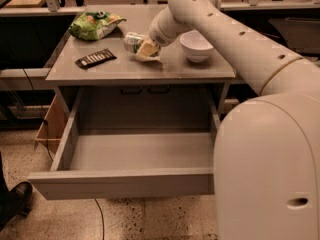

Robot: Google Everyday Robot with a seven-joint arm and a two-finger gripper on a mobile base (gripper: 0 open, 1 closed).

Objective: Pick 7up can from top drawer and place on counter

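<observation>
The 7up can (132, 41) lies on its side in my gripper (144, 50), just above the counter (165, 69) near its middle. The gripper is shut on the can, with its yellowish fingers (147, 49) around the can's right end. My white arm reaches in from the right over the counter. The top drawer (125, 181) stands pulled out wide below the counter, and its inside shows nothing in it.
A green snack bag (95, 25) lies at the counter's back left. A dark flat bar (95, 58) lies left of the can. A white bowl (196, 45) stands right of the gripper. A shoe (12, 200) shows at the lower left floor.
</observation>
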